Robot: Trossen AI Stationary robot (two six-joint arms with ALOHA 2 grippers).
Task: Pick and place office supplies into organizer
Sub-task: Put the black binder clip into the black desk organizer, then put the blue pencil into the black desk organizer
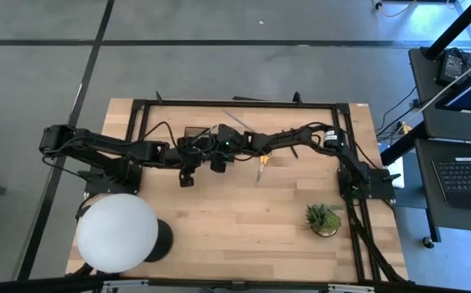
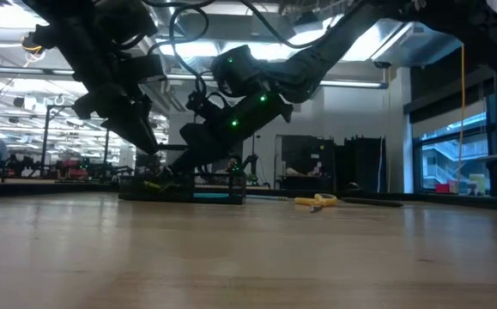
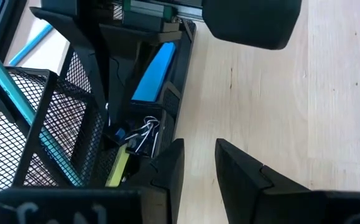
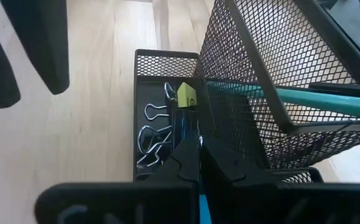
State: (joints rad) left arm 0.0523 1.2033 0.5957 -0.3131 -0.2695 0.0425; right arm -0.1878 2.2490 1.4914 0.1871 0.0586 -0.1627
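Both arms meet over the organizer point(image 1: 196, 134) in the upper middle of the high view, on the wooden surface point(image 1: 243, 212). The right gripper point(image 4: 198, 146) sits low over the organizer's shallow front compartment; its fingers are pressed together, tips just above or in the tray, with a thin blue sliver showing along them in the right wrist view, though whether that is a held item I cannot tell. In that compartment lie binder clips point(image 4: 155, 134) and a small yellow-green piece point(image 4: 186, 94). Beside it rises the tall mesh cup of the organizer, with a teal pen point(image 4: 316, 99) leaning across it. A blue note pad point(image 3: 155, 71) shows in another compartment in the left wrist view. The left gripper point(image 3: 198, 158) hovers just beside the organizer's outer wall, above bare wood, fingers partly spread and holding nothing visible. Yellow-handled scissors point(image 1: 262, 162) lie on the surface right of the organizer, near centre of the high view; in the low view they rest flat, apart from the tray. A thin pen point(image 1: 239, 120) lies near the frame at the upper centre. Judgement: a placing step at the small-items compartment is in hand or just finishing. Next move likely calls for the right arm to lift straight clear of the mesh wall, then reach for the scissors, which need a grasp across the handles or blades flat on wood.
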